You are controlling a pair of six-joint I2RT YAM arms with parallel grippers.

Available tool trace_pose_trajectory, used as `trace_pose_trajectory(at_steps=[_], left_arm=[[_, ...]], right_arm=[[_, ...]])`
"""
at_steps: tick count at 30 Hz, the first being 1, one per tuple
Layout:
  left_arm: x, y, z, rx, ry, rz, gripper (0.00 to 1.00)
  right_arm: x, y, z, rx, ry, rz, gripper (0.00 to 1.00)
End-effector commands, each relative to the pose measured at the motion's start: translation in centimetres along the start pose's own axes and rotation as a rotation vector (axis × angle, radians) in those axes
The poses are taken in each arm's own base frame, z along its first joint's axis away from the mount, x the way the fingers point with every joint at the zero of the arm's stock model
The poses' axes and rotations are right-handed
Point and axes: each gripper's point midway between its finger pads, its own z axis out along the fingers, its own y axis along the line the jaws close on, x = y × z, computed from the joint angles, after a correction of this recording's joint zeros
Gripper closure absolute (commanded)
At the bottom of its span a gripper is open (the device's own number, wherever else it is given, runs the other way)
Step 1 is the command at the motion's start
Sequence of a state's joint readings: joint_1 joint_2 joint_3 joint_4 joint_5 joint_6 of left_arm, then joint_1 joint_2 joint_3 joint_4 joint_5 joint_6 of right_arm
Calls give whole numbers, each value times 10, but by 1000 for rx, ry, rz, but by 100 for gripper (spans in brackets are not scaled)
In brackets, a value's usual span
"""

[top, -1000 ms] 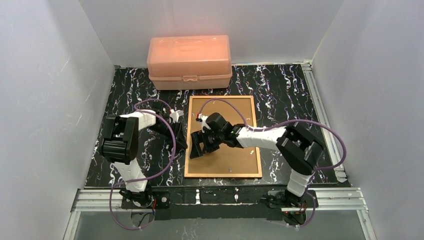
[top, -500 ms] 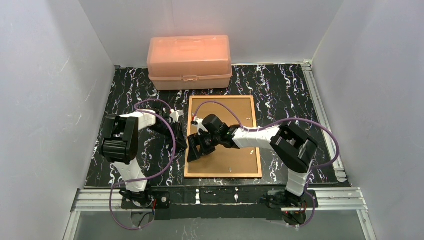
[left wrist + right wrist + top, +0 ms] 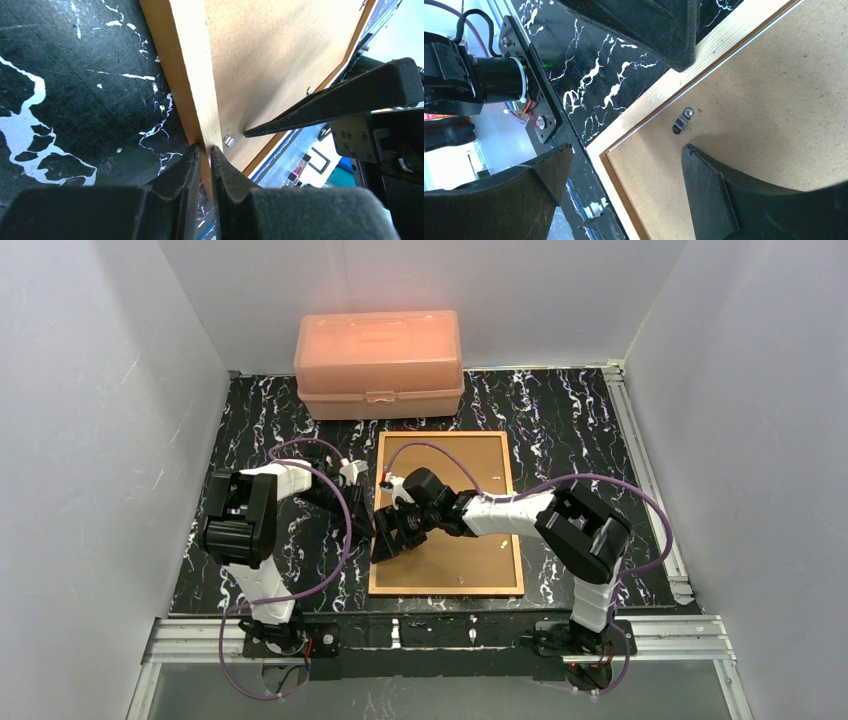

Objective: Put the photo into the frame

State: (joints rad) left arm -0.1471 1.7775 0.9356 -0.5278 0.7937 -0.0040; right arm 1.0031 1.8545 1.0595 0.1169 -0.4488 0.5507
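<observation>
Left hand (image 3: 205,150): closed on nothing, fingertips against the left border of the frame (image 3: 190,65), which is wider than the narrow slit between the fingers.

Right hand (image 3: 626,150): just beside the left one, jaws wide apart and holding nothing. One finger hangs over the board (image 3: 774,100), the other off the frame's edge over the worktop (image 3: 570,420).

Clip (image 3: 683,120): small metal tab between the right fingers, lying on the board, clear of the border.

Frame: flat, back up, under both hands, with the brown board seated in it.

Photo: not visible in any view; its whereabouts cannot be told.

Box (image 3: 378,360): pink, lid shut, beyond the frame's far end, well apart from both hands.

Hazards, as judged:
- The left fingers only press against one border, so the frame could pivot or slip if pushed.
- The hands are crowded together, so a sideways move may knock finger against finger.
- A right finger that misses the clip would scrape the board, which stays fastened and keeps the photo out.

Surface: black, white-veined, scuffed.

Room: plain white walls (image 3: 100,440) on three sides, with purple cables (image 3: 620,490) looping over the arms.
</observation>
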Motion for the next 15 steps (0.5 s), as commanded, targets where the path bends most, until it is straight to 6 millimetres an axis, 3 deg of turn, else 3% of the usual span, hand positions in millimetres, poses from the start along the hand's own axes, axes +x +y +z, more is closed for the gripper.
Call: trace_pose_trajectory(at_steps=[1, 15], left_arm=[[5, 3, 2, -13, 22, -5, 89], [5, 4, 3, -10, 26, -8, 91]], right_arm=[[-8, 5, 6, -23, -11, -15, 13], [-9, 9, 11, -54, -8, -18, 14]])
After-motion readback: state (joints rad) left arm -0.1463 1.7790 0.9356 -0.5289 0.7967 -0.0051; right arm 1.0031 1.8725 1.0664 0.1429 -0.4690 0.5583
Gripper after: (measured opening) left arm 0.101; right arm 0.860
